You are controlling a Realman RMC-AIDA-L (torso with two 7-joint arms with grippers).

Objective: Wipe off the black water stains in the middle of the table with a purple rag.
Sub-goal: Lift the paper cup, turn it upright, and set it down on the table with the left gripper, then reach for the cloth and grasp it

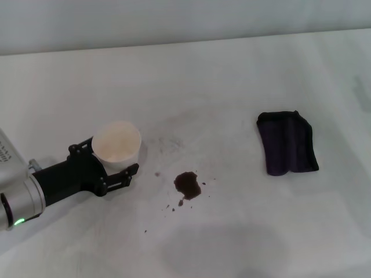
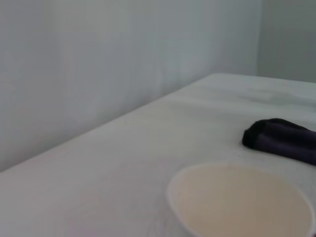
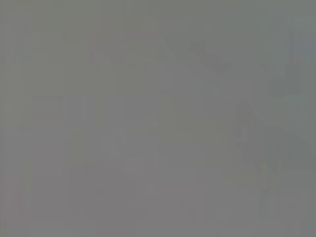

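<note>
The black water stains (image 1: 188,185) form a small dark blotch with tiny specks around it, near the middle of the white table (image 1: 243,243). To its right and a little farther back lies the folded purple rag (image 1: 287,143), which the left wrist view also shows as a dark rag (image 2: 284,139) beyond the cup. My left gripper (image 1: 111,156) is left of the stains, its black fingers on both sides of an upright white paper cup (image 1: 117,141). My right gripper is out of view, and the right wrist view shows only plain grey.
The cup's rim (image 2: 242,202) fills the near part of the left wrist view. A pale wall runs behind the table's far edge (image 1: 185,43). Faint grey scuff marks (image 1: 171,142) lie just behind the stains.
</note>
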